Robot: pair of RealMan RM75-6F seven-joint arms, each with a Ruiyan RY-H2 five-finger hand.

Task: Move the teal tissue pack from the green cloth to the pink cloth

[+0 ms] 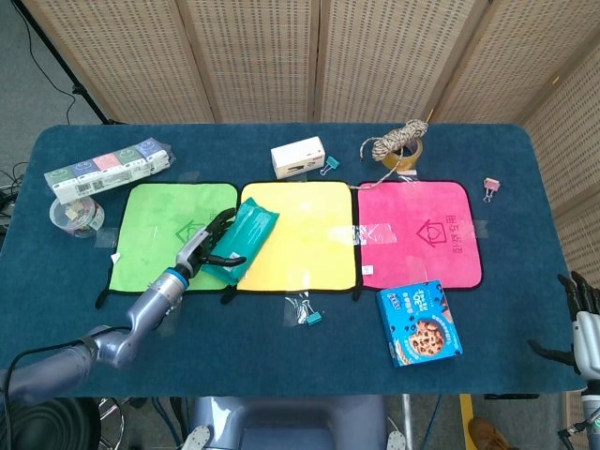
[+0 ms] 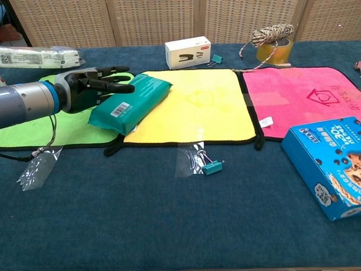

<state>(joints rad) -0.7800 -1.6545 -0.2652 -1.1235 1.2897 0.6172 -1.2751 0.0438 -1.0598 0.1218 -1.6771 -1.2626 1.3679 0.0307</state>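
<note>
The teal tissue pack (image 1: 242, 241) (image 2: 132, 101) is slanted across the seam between the green cloth (image 1: 150, 239) (image 2: 34, 127) and the yellow cloth (image 1: 300, 234) (image 2: 197, 101). My left hand (image 1: 202, 248) (image 2: 84, 87) is at the pack's left end, fingers stretched over its top edge and another digit under its near side. Whether the pack rests on the cloths or hangs just above them is unclear. The pink cloth (image 1: 412, 234) (image 2: 293, 96) lies bare at the right. My right hand (image 1: 579, 323) hangs off the table's right front corner, fingers apart and holding nothing.
A blue cookie box (image 1: 419, 323) (image 2: 330, 164) sits in front of the pink cloth. A teal binder clip (image 1: 305, 312) (image 2: 208, 166) lies in front of the yellow cloth. Behind the cloths stand a white box (image 1: 298, 157) (image 2: 188, 52) and a tape roll with rope (image 1: 398, 145) (image 2: 273, 42).
</note>
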